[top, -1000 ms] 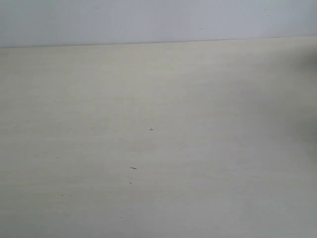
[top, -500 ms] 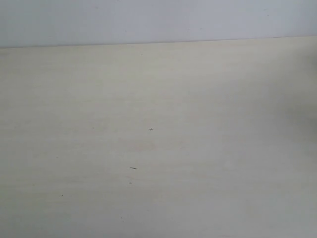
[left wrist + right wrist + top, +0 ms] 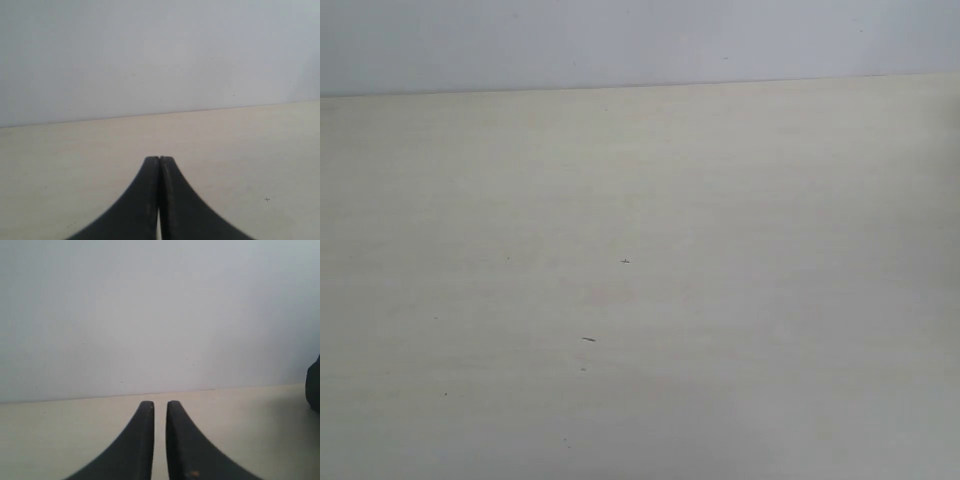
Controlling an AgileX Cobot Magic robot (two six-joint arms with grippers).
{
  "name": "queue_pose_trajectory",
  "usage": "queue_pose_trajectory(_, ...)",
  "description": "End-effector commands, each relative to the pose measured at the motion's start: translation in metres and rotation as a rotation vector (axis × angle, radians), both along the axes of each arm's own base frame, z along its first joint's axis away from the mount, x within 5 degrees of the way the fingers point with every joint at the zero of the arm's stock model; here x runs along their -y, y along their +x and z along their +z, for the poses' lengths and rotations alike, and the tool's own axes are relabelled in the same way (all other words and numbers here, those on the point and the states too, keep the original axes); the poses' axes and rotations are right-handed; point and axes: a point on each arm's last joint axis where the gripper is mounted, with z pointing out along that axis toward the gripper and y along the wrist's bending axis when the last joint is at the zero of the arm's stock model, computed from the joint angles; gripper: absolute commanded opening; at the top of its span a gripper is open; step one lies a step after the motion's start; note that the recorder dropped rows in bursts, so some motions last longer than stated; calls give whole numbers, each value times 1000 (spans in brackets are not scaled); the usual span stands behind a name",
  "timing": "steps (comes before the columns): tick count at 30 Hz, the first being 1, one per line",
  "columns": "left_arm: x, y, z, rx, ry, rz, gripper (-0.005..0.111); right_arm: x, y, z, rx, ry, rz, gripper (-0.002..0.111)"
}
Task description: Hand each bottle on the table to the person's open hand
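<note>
No bottles show in any view, and the person's open hand is out of view too. The pale cream table (image 3: 650, 200) lies bare apart from a few tiny dark specks (image 3: 588, 339). In the left wrist view my left gripper (image 3: 159, 159) hovers over the table (image 3: 65, 150), its black fingertips pressed together with nothing between them. In the right wrist view my right gripper (image 3: 160, 404) has a narrow gap between its fingertips, through which only the table (image 3: 250, 430) shows. Neither gripper appears in the exterior view.
A plain pale grey wall (image 3: 620, 40) runs along the table's far edge. A dark rounded shape (image 3: 314, 390) pokes in at the border of the right wrist view; I cannot tell what it is.
A faint dark shade at the right border of the exterior view has faded away. Nothing else on the table has changed.
</note>
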Motion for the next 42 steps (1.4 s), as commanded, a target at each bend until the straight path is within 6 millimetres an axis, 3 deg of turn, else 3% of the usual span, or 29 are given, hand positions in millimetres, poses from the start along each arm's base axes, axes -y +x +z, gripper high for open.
queue_pose_trajectory(1,0,0,0,0,-9,2,0,1,0,-1,6,-1,-9,11)
queue_pose_trajectory(15,0,0,0,0,-9,2,0,3,-2,-10,-85,-57,-44,11)
queue_pose_trajectory(42,0,0,0,-4,-9,2,0,6,-2,-10,-85,18,-105,11)
